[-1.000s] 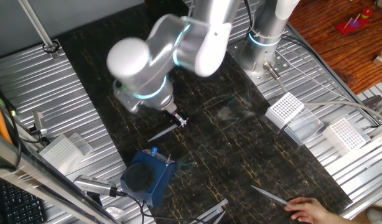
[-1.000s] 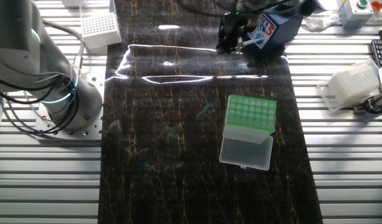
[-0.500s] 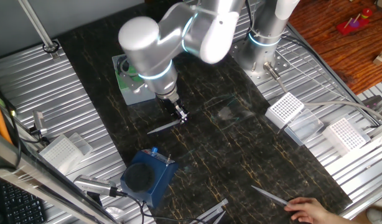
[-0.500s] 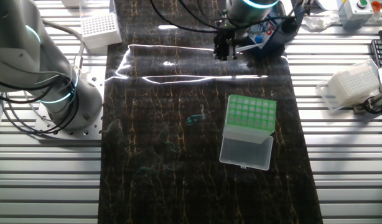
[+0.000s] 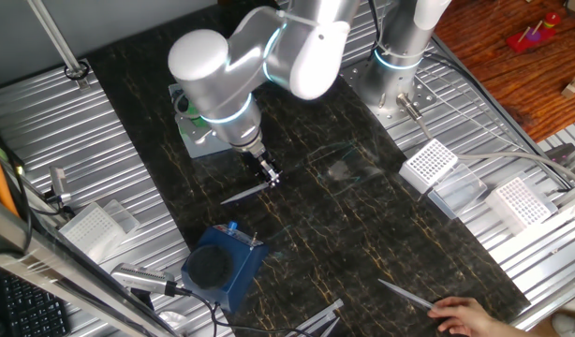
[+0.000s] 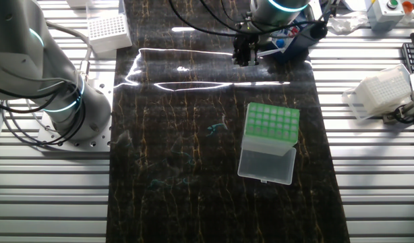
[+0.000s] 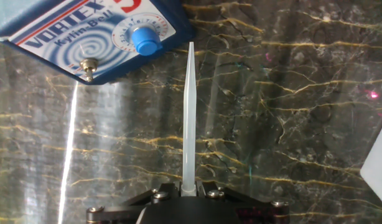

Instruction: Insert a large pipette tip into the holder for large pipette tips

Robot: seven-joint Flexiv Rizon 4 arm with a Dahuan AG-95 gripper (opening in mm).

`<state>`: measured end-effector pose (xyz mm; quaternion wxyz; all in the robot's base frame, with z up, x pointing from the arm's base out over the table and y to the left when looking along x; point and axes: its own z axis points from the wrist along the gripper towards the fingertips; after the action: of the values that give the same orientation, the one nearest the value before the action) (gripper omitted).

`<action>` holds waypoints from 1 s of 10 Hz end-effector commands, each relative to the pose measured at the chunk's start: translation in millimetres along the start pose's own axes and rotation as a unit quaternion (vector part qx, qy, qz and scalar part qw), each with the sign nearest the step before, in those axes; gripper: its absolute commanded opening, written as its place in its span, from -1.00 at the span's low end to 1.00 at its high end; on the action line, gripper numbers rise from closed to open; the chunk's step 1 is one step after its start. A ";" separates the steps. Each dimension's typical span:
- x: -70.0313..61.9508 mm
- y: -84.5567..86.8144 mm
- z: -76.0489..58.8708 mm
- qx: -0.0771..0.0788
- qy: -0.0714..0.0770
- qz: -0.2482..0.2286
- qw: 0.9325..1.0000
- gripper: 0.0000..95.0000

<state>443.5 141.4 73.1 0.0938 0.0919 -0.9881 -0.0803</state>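
My gripper [image 7: 188, 186] is shut on the wide end of the large pipette tip [image 7: 188, 106], a long translucent cone pointing away from the hand toward a blue vortex mixer [image 7: 85, 28]. In one fixed view the gripper [image 5: 267, 174] holds the tip [image 5: 243, 193] low over the dark mat, slanting down to the left. The holder for large pipette tips [image 6: 271, 125], with its bright green grid and its clear lid folded open, stands well apart from the gripper [image 6: 246, 52]. The arm partly hides the holder [image 5: 196, 140] in the first fixed view.
The blue vortex mixer [image 5: 217, 267] stands just beyond the tip's point. White perforated racks [image 5: 428, 164] [image 5: 522, 201] [image 5: 91, 225] sit on the metal tabletop beside the mat. A person's hand [image 5: 465, 315] holds another thin tip at the lower right edge.
The arm's elbow swung back and uncovered the green-topped holder. The wrist turned while the gripper stayed over almost the same spot, still holding the tip.
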 end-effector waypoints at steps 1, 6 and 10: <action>1.7 0.2 -1.0 -0.003 0.001 0.001 1.000 -1.00; 1.7 0.2 -1.0 -0.002 0.000 0.002 1.000 -1.00; 1.7 0.2 -1.0 0.000 -0.008 0.002 1.000 -1.00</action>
<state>441.3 140.9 74.7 0.0857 0.0895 -0.9890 -0.0808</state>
